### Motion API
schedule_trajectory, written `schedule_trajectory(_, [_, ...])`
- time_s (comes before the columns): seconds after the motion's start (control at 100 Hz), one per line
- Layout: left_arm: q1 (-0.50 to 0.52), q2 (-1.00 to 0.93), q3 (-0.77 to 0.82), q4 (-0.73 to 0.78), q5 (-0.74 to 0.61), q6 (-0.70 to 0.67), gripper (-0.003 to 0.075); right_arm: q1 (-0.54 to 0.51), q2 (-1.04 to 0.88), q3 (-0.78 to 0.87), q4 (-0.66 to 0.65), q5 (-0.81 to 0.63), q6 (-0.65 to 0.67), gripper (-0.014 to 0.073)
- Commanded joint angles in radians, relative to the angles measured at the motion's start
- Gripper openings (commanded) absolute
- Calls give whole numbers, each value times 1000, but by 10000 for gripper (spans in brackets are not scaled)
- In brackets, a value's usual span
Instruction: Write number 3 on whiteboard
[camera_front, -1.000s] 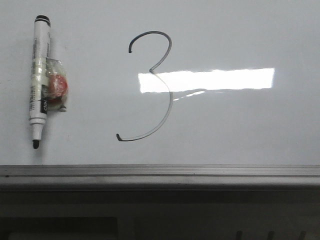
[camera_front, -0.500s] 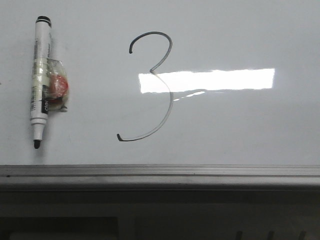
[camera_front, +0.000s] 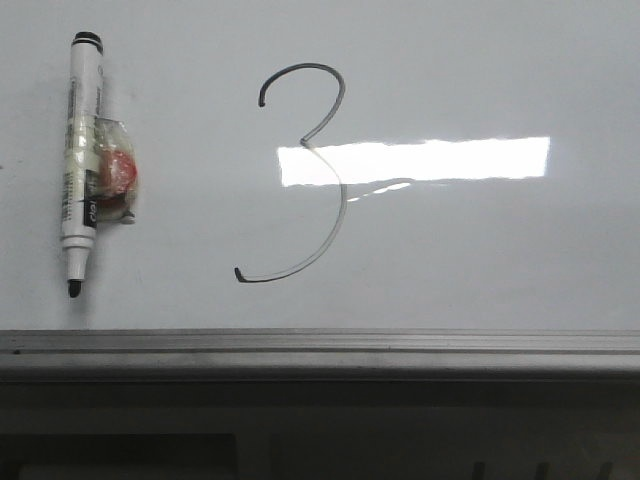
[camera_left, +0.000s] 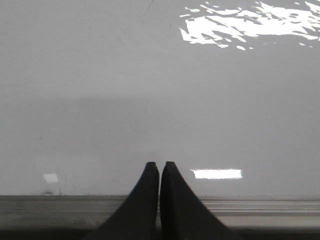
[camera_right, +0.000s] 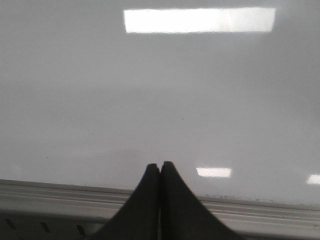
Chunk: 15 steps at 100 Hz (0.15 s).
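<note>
The whiteboard fills the front view, glossy pale grey, with a grey rail along its lower edge. A large thin dark-grey number 3 is drawn on it, left of centre. A white marker pen lies on the board at the far left, tip toward the rail, uncapped, with a taped red piece on its side. No gripper shows in the front view. My left gripper is shut and empty over the board's lower edge. My right gripper is shut and empty, also above the rail.
A bright rectangular light reflection lies across the middle of the 3. Below the rail is a dark edge of the stand. The whiteboard in the left wrist view shows a short thin dark line at the top edge, and the whiteboard in the right wrist view shows only bare surface.
</note>
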Motion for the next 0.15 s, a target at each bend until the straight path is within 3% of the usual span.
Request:
schedule_trajectory(0.0, [-4, -25, 34, -5, -57, -9, -20, -6, -16, 24, -9, -9, -1, -54])
schedule_trajectory(0.14, [-4, -25, 34, -5, -57, -9, -20, -6, -16, 24, -9, -9, -1, -54])
